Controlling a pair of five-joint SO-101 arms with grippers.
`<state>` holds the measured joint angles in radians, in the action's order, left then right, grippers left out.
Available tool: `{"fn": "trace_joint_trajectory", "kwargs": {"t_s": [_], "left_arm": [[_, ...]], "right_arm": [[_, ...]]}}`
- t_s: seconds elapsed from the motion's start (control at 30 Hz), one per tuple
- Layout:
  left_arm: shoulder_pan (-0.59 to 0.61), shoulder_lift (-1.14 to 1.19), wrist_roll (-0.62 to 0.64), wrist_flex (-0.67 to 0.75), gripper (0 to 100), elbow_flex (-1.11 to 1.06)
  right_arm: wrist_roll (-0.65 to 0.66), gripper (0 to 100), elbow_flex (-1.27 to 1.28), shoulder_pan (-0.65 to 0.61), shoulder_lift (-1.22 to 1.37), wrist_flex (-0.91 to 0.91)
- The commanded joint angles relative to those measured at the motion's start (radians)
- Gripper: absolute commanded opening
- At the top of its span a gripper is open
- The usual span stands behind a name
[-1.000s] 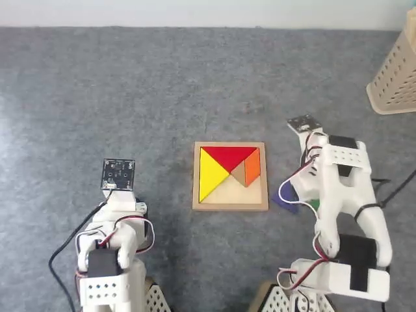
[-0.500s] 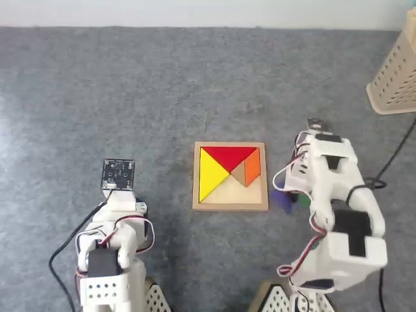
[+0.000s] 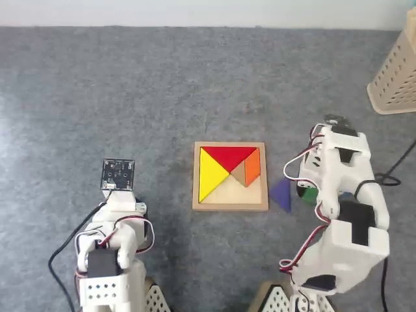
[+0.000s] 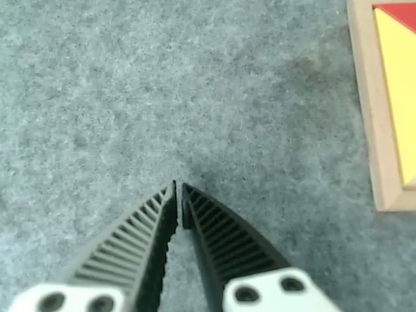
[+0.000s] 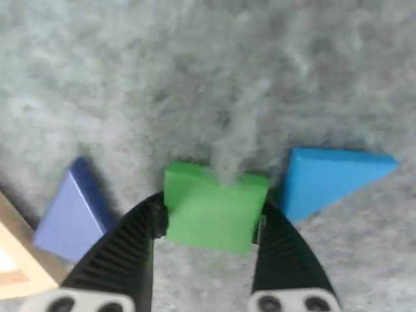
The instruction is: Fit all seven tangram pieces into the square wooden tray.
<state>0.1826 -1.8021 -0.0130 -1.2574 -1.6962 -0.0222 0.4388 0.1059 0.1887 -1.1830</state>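
Note:
The square wooden tray lies mid-table holding a red triangle, a yellow triangle, a brown piece and an orange piece. Just right of it on the carpet lies a dark blue triangle. My right gripper is shut on the green square, low over the carpet, with a light blue triangle beside it. My left gripper is shut on nothing above bare carpet, left of the tray's edge.
A cream slotted basket stands at the far right edge. The left arm sits at the front left, well away from the tray. Grey carpet stretches behind the tray and to its left.
The right arm has swung right and stretched farther out over the loose pieces, uncovering the dark blue triangle. The left arm has not moved.

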Motion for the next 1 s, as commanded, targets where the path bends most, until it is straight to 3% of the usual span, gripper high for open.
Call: {"fn": "trace_joint_trajectory", "kwargs": {"t_s": [0.0,0.13,0.27,0.53,0.87,0.97], "left_arm": [[-0.003,-0.017,0.008,-0.005,1,0.012],[-0.003,-0.017,0.008,-0.005,1,0.012],[-0.003,-0.017,0.008,-0.005,1,0.012],[-0.003,-0.017,0.008,-0.005,1,0.012],[-0.003,-0.017,0.008,-0.005,1,0.012],[-0.003,-0.017,0.008,-0.005,1,0.012]], "right_arm": [[0.087,0.8,-0.051,-0.025,-0.153,-0.004],[0.121,0.8,-0.049,-0.111,-0.361,-0.027],[0.273,0.9,-0.049,-0.312,-0.487,-0.093],[0.431,1.1,-0.055,-0.618,-0.328,-0.09],[0.431,1.7,-0.061,-0.685,-0.125,0.018],[0.433,7.5,-0.061,-0.685,-0.119,0.019]]}}
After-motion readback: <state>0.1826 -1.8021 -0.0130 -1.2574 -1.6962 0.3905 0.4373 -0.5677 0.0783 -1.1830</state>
